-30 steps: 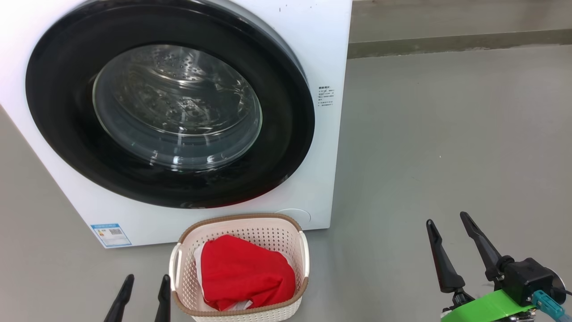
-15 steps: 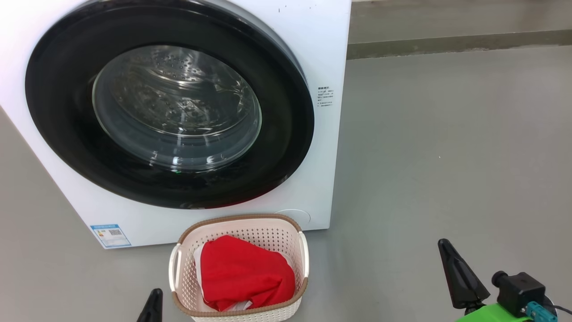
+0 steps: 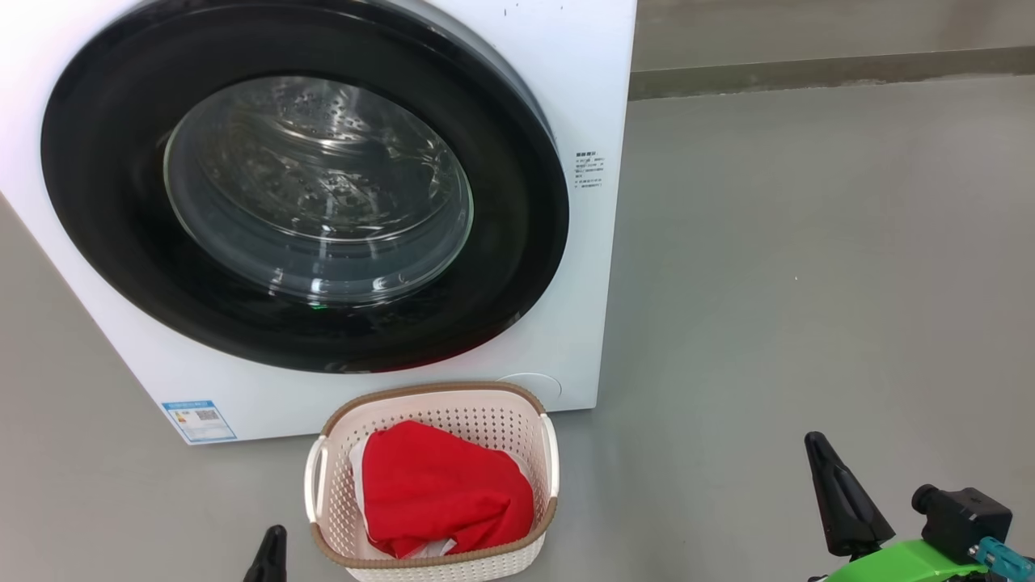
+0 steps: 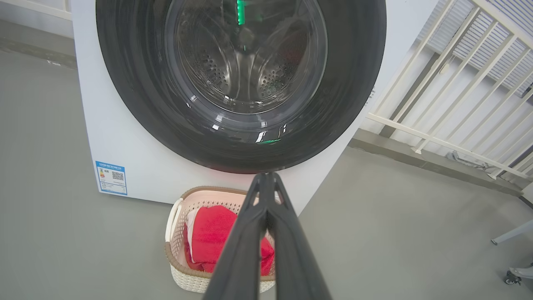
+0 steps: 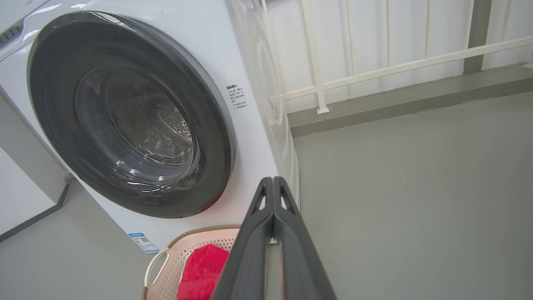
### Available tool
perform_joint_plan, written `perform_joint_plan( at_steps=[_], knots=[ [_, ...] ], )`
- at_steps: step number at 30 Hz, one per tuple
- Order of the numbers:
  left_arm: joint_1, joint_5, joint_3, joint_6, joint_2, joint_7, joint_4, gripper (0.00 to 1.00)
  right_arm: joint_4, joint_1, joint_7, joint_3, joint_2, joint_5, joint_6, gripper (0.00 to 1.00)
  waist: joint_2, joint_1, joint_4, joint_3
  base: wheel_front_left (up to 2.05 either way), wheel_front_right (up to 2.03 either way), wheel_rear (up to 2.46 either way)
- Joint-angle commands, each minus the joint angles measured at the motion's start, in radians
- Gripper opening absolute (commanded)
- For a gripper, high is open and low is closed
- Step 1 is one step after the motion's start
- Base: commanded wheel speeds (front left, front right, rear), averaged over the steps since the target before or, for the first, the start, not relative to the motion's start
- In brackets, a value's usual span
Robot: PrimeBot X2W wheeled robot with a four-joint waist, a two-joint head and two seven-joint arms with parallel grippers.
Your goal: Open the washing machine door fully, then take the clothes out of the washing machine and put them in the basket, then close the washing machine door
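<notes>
Clothes (image 3: 441, 485) fill the basket (image 3: 437, 391) before the seemingly closed door (image 3: 105, 202); left tool (image 4: 266, 178), right tool (image 5: 272, 181) pinched together, empty.

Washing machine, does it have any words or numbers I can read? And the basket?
No text is readable.
Blue label, low on the washing machine front: tiny print and a square code, too small to read.
Dark print beside the washing machine door: too small to read.
Basket: no writing seen.
</notes>
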Motion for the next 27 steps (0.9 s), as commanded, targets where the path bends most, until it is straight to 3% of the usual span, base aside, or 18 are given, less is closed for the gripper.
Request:
perform_joint_plan(
  at_steps=[1,27],
  knots=[
    [-0.040,-0.020,0.015,-0.002,0.008,0.002,-0.021,0.00,-0.022,-0.048,0.004,-0.009,-0.003,0.027,0.000,0.00,0.0000,-0.0002,0.000,0.000,0.00,0.00,0.00],
    [-0.094,-0.308,0.036,-0.003,0.007,0.076,0.005,0.00,-0.007,-0.082,0.080,-0.035,-0.002,0.314,0.000,0.00,0.0000,-0.0002,0.001,0.016,0.00,0.00,0.00]
  ],
)
